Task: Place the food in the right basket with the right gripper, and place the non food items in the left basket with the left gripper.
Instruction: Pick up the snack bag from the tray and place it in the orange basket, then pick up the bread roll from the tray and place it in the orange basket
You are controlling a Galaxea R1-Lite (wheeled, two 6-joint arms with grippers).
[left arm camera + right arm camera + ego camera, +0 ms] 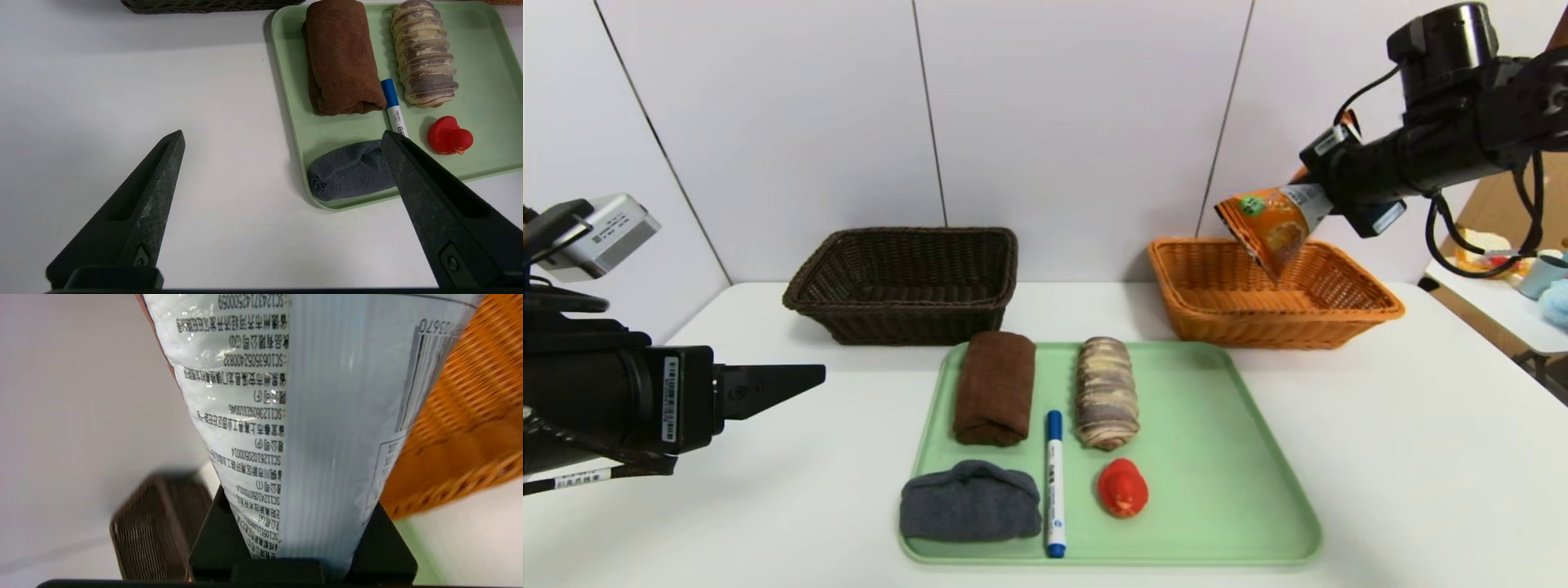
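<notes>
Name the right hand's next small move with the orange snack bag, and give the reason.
Probably lower a little, then open. The right hand grips the long orange snack bag, which hangs above the orange-tan woven wicker basket, its lower tip over the basket's inside. Neither basket holds anything yet.
</notes>
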